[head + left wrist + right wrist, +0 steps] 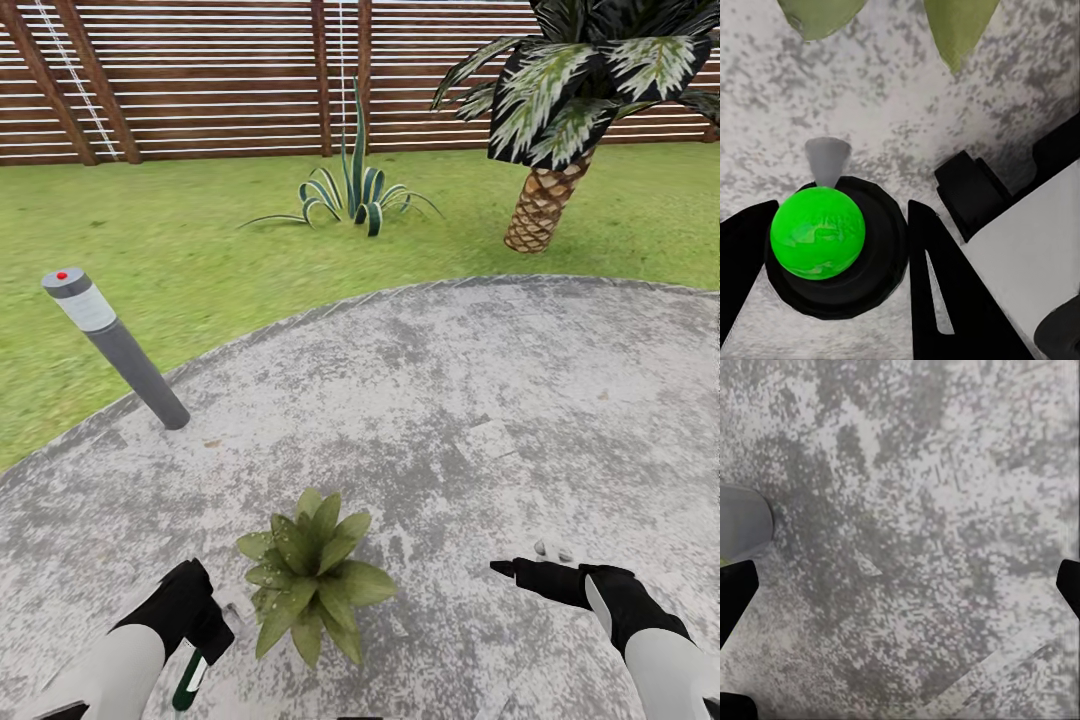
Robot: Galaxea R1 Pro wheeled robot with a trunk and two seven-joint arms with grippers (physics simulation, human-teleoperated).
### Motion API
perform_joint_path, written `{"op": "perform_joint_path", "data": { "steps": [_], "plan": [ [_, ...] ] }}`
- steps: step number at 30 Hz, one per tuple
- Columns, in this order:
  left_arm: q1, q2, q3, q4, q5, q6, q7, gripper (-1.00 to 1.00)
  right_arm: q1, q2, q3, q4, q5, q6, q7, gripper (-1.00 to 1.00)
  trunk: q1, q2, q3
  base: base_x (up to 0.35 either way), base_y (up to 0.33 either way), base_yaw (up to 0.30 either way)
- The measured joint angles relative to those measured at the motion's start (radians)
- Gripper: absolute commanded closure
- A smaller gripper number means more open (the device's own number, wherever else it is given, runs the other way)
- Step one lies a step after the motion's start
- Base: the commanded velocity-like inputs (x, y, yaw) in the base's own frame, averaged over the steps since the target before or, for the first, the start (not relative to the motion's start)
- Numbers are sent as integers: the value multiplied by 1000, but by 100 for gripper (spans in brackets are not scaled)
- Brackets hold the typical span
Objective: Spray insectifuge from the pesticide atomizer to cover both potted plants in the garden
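Pesticide atomizer [189, 681] sits in the left hand [205, 632], just beside the potted plant [312, 572] on its left side as the head view shows it. Dark green body with white label hangs below the fist. In the left wrist view, black fingers [937, 277] close on either side of the bottle's dark top, which carries a bright green cap; a grey nozzle [826, 159] points toward two leaf tips of the same plant.

Right hand [548, 566] hovers to the plant's right, near it but apart, jaws spread, nothing held. Its wrist view shows bare paving between the wide-set fingertips.

Plant stands on the round grey patio [520, 400]; pot hidden under leaves. Beyond the plant: grey bollard lamp [115, 345] at the patio edge, lawn [200, 250], spiky potless plant, palm, slat fence [200, 80].

Progress, as judged: pickup done; sprayer aimed at the first plant. No mist visible, so coverage cannot be confirmed. Second potted plant not located here; its spraying remains.
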Motion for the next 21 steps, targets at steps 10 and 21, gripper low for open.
{"op": "perform_joint_path", "data": {
  "steps": [10,21],
  "plan": [
    [-1,0,3,-66,0,3,-6,100,0,0,0,0,0,-1,0,-100,0,0,0,0,-18,-62],
    [-1,-5,17,-64,-2,3,-4,100,0,0,0,0,1,-1,-1,-100,0,0,0,0,-86,-2]
  ]
}}
